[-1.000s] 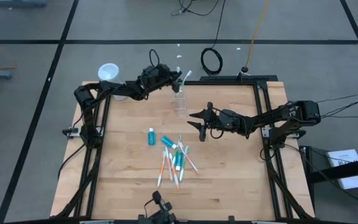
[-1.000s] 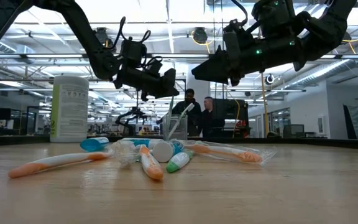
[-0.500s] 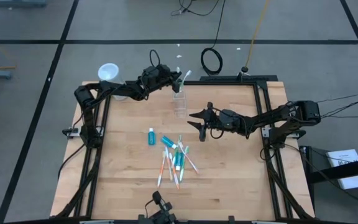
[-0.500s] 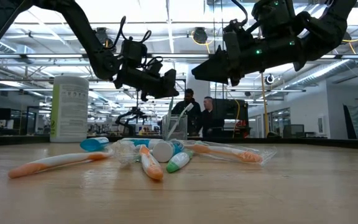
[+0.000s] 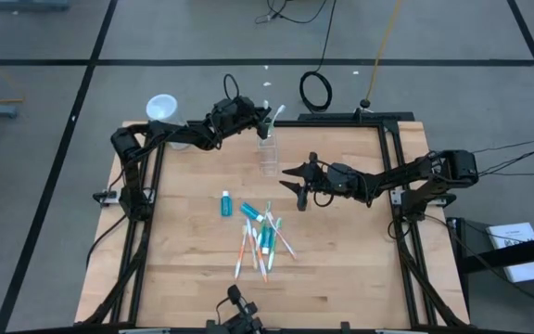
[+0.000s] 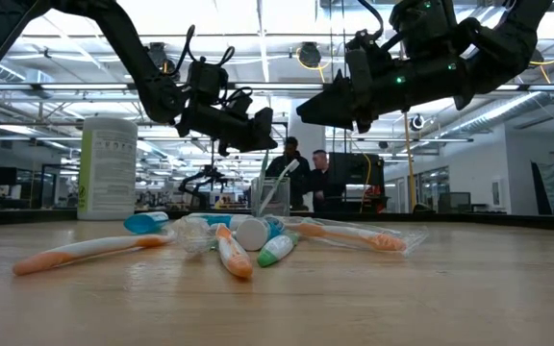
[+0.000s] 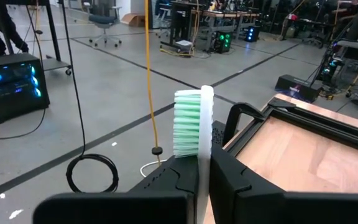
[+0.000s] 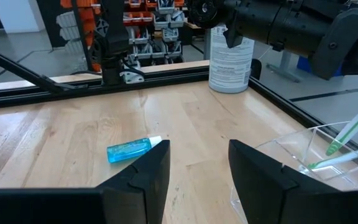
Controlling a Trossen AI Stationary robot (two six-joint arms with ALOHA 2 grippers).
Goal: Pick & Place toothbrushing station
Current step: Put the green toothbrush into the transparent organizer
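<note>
Left gripper [image 5: 265, 122] pinching toothbrush [image 7: 194, 124] upright, bristles up, directly above cup [image 5: 268, 156]; right gripper [image 5: 301, 186] spread, waiting beside.

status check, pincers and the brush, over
Left pincer shut on green-bristled white toothbrush, held over small clear plastic cup. Right pincer open, empty, hovering mid-table. Loose brushes and blue tubes piled nearer the front; path clear.

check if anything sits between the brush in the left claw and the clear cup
Nothing visible does. The left claw grips a green-bristled toothbrush right over the clear cup, with the handle already reaching down into it. The right claw hangs open off to the side, clear of that path.
</note>
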